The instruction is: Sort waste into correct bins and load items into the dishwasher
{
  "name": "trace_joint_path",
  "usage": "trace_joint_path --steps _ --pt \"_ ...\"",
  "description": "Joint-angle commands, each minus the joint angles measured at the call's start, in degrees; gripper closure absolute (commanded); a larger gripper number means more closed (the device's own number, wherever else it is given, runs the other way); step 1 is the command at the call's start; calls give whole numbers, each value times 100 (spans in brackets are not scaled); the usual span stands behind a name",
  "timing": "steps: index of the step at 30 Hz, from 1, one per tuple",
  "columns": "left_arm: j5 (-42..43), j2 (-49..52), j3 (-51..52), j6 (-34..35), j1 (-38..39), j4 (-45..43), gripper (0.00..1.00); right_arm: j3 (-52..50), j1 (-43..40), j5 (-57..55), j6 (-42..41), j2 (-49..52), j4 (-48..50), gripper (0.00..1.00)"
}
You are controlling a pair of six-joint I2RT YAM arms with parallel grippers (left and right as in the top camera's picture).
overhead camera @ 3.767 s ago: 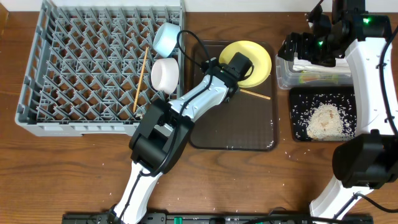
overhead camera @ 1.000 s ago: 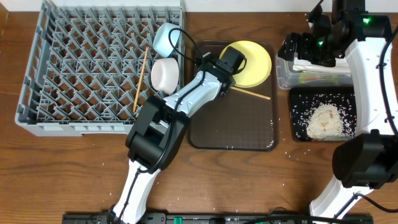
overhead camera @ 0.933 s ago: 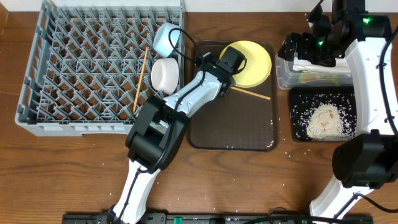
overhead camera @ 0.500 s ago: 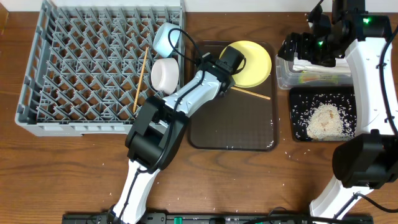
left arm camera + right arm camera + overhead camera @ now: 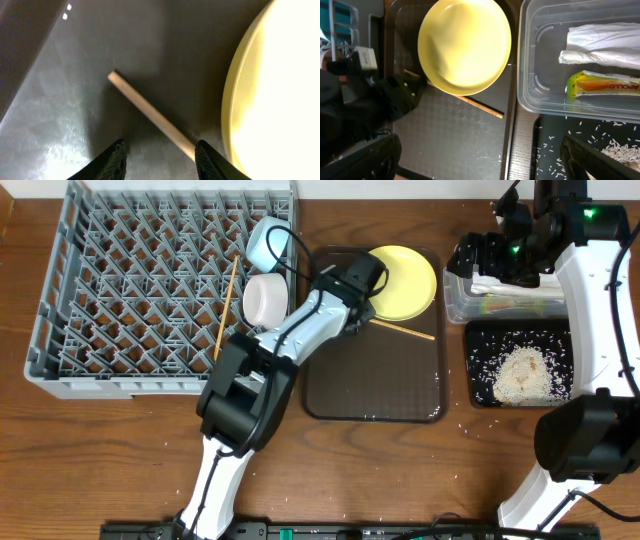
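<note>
My left gripper is open and low over the dark brown serving tray, at the left edge of the yellow plate. In the left wrist view its right fingertip is by a wooden chopstick that lies beside the plate. A second chopstick, a light blue bowl and a white bowl sit in the grey dish rack. My right gripper is open and empty, high above the clear tub, which holds the napkin and the packet.
The black tray with a heap of rice stands in front of the clear tub. Loose rice grains lie on the tray around the heap. The right arm's white links rise along the table's right side.
My left gripper has barely moved, and is still at the plate's left edge by the chopstick. The right arm has not moved.
</note>
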State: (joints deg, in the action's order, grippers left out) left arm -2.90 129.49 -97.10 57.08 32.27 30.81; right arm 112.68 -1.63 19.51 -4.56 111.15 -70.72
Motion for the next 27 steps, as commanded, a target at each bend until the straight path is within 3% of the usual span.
trace_joint_path --steps 1,7,15,19,27 --pt "22 334 238 -42 -201 -33 54 4 85 20 -11 -24 0 1" --pt "-177 514 238 -44 -205 -116 54 4 85 20 -11 -24 0 1" --pt "409 1056 238 -46 -210 -120 55 4 85 20 -11 -24 0 1" --pt "769 1058 238 -339 -210 293 70 4 85 20 -11 -24 -2 1" --pt "918 1058 238 -1008 -210 1228 72 4 105 20 -9 -24 0 1"
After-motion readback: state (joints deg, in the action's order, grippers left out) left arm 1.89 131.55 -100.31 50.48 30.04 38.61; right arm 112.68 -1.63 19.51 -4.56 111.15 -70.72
